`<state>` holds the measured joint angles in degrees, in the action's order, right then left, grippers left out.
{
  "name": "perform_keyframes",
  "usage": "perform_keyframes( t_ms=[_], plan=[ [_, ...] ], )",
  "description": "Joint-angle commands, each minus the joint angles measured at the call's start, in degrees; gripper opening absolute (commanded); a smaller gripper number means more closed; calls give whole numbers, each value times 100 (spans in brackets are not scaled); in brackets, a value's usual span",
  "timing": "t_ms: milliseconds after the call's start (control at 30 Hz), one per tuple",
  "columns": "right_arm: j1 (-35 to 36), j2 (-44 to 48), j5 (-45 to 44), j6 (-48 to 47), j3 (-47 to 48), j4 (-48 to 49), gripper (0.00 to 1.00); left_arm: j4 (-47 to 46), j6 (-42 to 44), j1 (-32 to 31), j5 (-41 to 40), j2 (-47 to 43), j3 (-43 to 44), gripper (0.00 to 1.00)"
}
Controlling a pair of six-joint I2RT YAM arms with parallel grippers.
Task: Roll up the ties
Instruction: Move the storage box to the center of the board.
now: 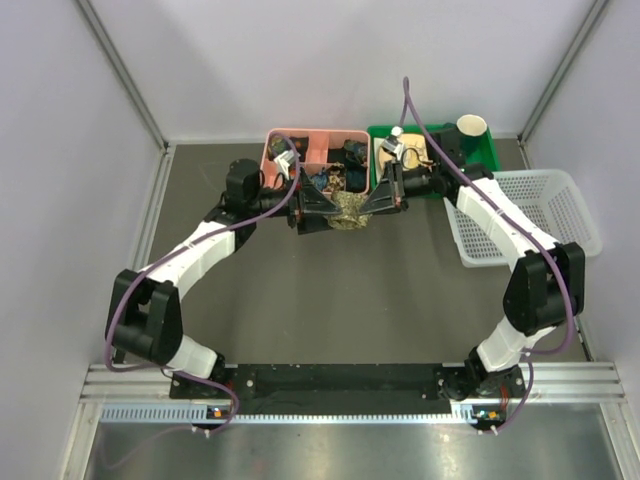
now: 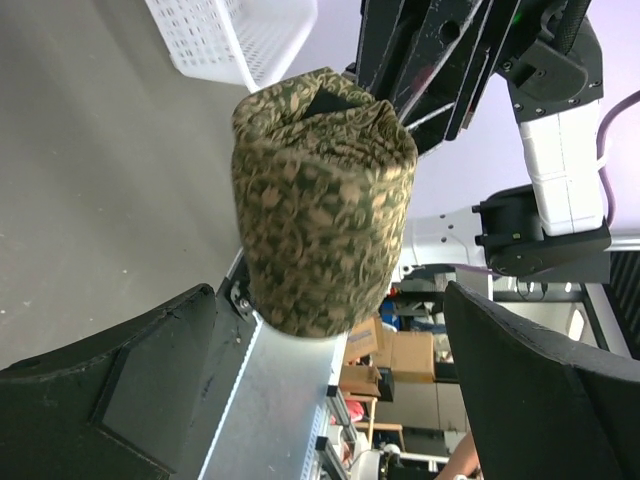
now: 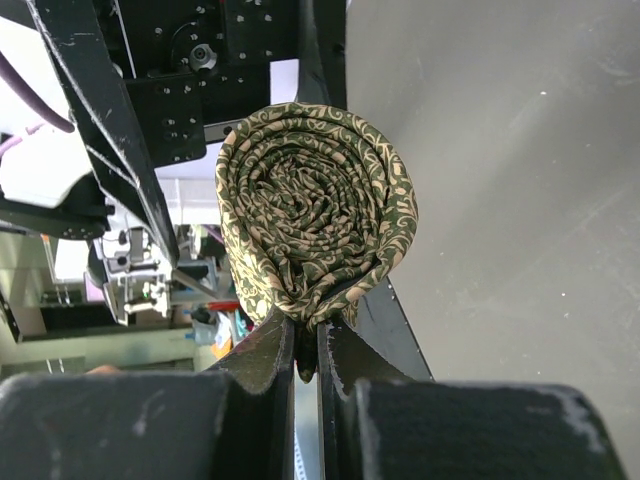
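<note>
- Hanging above the dark grey desk (image 1: 350,300) in the top view, the olive-tan patterned fabric necktie (image 1: 348,210), wound into a tight roll, sits between the left end effector (image 1: 328,210) and the right end effector (image 1: 372,203), just before a pink plastic tray (image 1: 318,140).
- Left wrist view: the left end effector is spread wide, its black fingers (image 2: 120,400) on either side of the necktie; a white plastic mesh basket (image 2: 240,35) lies beyond.
- Right wrist view: the right end effector is pressed together, pinching the necktie's outer layer at the roll's rim.
</note>
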<state>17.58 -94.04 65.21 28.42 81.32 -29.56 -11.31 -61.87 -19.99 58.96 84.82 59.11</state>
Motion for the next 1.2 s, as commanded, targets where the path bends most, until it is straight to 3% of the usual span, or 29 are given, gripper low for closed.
perform_keyframes(
  t_ms=[0,233,533,733,1100,1167],
  plan=[
    [193,272,150,-162,-2,170,0,-626,-273,-145,160,53,83,99],
    [298,290,194,-13,-20,363,0,-723,-291,-383,2,96,136,99],
    [404,413,220,163,-107,548,0,-1004,-510,-374,-104,202,118,78],
    [439,404,238,225,-125,592,0,-1171,-616,-383,-139,246,101,77],
    [456,325,167,207,-46,592,0,-1277,-766,-330,-104,193,-58,45],
    [456,316,141,172,-29,557,0,-1286,-774,-295,-87,176,-66,32]
  ],
)
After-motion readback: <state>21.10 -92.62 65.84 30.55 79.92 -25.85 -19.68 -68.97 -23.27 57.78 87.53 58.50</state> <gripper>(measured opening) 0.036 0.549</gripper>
